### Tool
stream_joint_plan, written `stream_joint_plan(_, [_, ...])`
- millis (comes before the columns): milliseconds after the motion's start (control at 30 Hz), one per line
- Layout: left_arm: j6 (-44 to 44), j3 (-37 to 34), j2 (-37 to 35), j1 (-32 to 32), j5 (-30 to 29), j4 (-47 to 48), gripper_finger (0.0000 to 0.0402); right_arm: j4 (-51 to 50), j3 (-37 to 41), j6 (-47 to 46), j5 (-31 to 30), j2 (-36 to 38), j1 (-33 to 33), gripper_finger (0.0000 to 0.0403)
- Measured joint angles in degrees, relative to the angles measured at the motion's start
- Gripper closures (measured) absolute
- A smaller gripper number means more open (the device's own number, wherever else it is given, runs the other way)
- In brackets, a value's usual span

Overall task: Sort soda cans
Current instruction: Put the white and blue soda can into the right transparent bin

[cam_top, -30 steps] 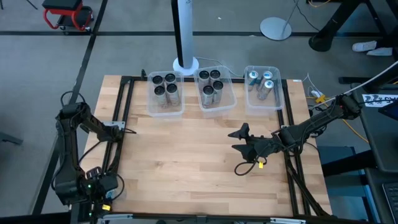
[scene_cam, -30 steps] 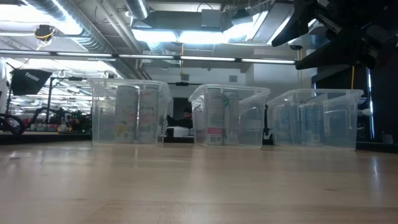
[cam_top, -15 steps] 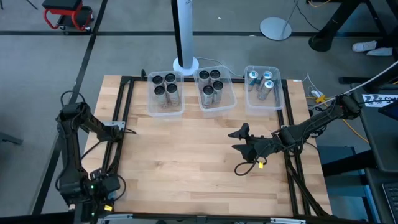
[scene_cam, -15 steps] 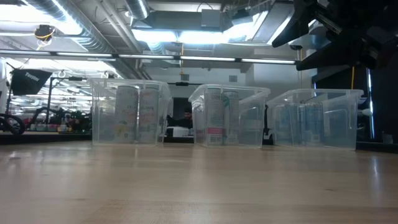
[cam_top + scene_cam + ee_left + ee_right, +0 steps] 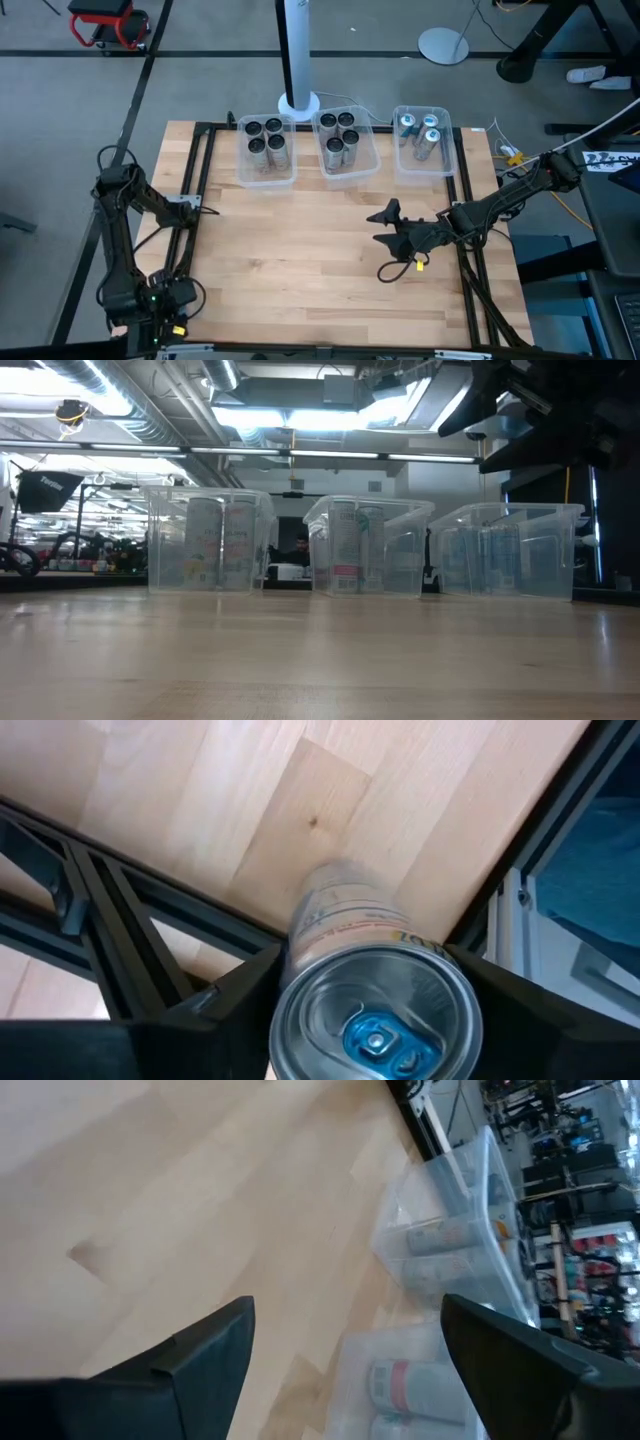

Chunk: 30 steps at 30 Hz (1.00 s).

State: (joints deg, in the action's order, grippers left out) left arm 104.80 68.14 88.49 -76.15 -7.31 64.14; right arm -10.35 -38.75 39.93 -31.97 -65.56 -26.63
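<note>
One camera looks straight down on the desk (image 5: 300,260); another sits level on it, facing the bins (image 5: 370,545) both share.

Silver can (image 5: 372,1000), blue tab; clear bins (image 5: 266,150); pale wood table (image 5: 300,250).

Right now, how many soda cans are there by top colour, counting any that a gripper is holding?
Dark-topped cans, in the left and middle bins: 8
Pale blue-topped cans, in the right bin: 3
Blue-tabbed can held in the jaws of the left gripper: 1
Total: 12
</note>
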Motion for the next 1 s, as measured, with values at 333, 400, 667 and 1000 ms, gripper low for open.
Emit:
stream_joint_plan(333, [-12.0, 1.2, 0.1, 7.6, 0.2, 0.0, 0.0173, -0.1, 0.0, -5.2, 4.1, 0.0, -4.9, 0.0084])
stream_joint_plan(400, [-16.8, 2.8, 0.1, 10.5, -0.1, 0.1, 0.0173, -0.1, 0.0, -6.5, 2.7, 0.0, -7.1, 0.0084])
stream_joint_plan(667, [-38.7, 6.6, 0.1, 23.7, -2.4, -0.4, 0.0173, 0.0, 0.0, -10.2, -3.7, -2.5, -14.4, 0.0084])
stream_joint_plan(1000, [-64.3, 6.3, 0.4, 42.2, -2.6, -7.2, 0.0173, 0.1, 0.0, -12.6, -4.1, -7.2, -15.7, 0.0084])
